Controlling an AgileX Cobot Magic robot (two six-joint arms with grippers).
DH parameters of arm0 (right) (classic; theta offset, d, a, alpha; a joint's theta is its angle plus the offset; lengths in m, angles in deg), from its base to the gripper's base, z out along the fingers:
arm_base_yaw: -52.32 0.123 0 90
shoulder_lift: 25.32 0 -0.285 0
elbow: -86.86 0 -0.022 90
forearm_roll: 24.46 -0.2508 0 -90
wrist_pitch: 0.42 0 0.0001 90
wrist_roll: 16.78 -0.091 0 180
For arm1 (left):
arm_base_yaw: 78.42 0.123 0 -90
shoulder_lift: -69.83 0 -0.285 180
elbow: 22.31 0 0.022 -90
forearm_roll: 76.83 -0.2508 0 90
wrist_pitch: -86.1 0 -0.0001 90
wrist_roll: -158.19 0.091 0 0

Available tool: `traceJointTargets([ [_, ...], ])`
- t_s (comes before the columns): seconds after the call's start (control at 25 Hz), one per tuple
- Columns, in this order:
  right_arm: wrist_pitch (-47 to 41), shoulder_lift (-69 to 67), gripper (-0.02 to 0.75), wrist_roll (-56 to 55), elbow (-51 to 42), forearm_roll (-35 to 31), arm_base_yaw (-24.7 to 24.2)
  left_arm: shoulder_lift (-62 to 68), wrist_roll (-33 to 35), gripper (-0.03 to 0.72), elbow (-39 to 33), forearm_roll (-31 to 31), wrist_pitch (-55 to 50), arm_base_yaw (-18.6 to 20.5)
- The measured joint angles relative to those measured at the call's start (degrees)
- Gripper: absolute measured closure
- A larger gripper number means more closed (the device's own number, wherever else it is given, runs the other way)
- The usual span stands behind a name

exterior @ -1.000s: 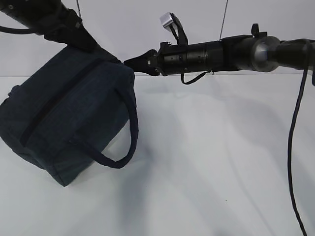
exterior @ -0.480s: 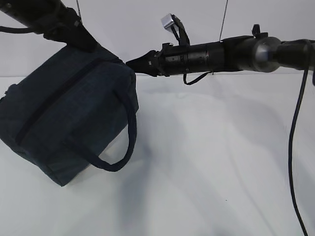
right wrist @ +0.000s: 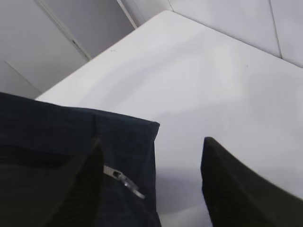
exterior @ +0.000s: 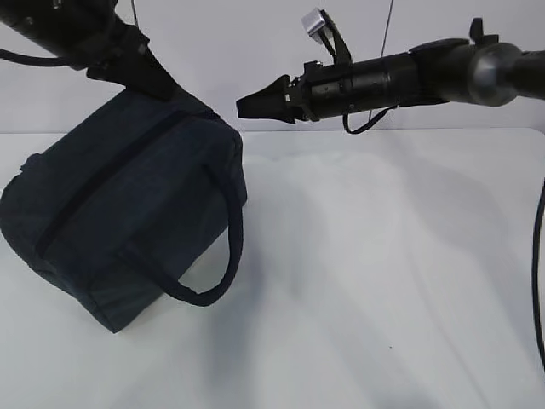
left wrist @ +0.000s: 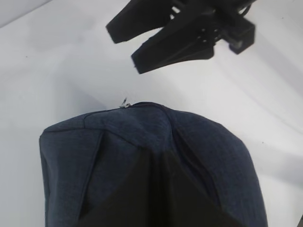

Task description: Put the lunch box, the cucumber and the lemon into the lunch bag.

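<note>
Nearest the exterior camera lay the bare white table [exterior: 383, 281], with no lunch box, cucumber or lemon in sight in any view. Behind that stretch, at the left, the lunch bag [exterior: 119, 221] sat tilted, one lower corner down on the table and its upper end raised under the left arm; a strap handle [exterior: 217, 264] drooped in a loose loop down its side and the dark zipper line [exterior: 94, 183] ran closed along its upper face. The fabric sagged and creased, so it would likely handle as soft and floppy, light when empty, and collapse unless held at a seam or strap; the small silver zipper pull [right wrist: 124, 182] at the bag's end looked the natural place to pinch for opening, though it was thin and might slip. The left gripper itself was shut, clamped on the bag's raised upper end. Farther back and higher, the right gripper [exterior: 258, 102] hung in the air just beside the bag's raised corner, jaws parted a moderate way and holding nothing.
</note>
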Motion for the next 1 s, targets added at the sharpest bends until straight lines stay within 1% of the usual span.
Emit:
traceJointTargets([
  [0.2, -0.98, 4.03, 0.241, -6.3, 0.0, 12.73, -0.44, 2.72, 0.15, 0.682, 0.0, 2.49, 1.63, -0.09],
  [0.28, -1.93, 5.54, 0.241, -9.78, 0.0, 16.75, -0.44, 3.91, 0.15, 0.682, 0.12, 3.01, 2.74, -0.45],
  [0.44, -4.87, 8.75, 0.241, -16.59, 0.0, 25.87, -0.44, 5.76, 0.22, 0.682, 0.12, 4.61, 6.49, -1.32],
  [0.56, -6.39, 11.14, 0.241, -20.85, 0.0, 32.26, -0.44, 7.31, 0.28, 0.682, 0.12, 7.1, 9.92, -1.32],
  [0.68, -6.76, 13.3, 0.241, -23.79, 0.0, 35.77, -0.44, 8.6, 0.51, 0.682, 0.12, 9.94, 13.06, -1.32],
  [0.8, -6.99, 15.05, 0.241, -26.29, 0.0, 37.93, -0.44, 9.07, 0.57, 0.669, 0.12, 10.52, 14.09, -1.32],
  [0.84, -7.1, 15.47, 0.241, -27.11, 0.0, 38.62, -0.44, 9.07, 0.57, 0.652, 0.12, 10.63, 14.09, -1.32],
  [0.92, -7.18, 16.45, 0.241, -28.66, 0.0, 39.68, -0.44, 9.07, 0.57, 0.589, 0.12, 11.18, 14.95, -1.32],
  [1.0, -7.31, 17.01, 0.241, -30.64, 0.0, 40.74, -0.44, 9.07, 0.64, 0.465, 0.24, 11.5, 15.41, -1.32],
])
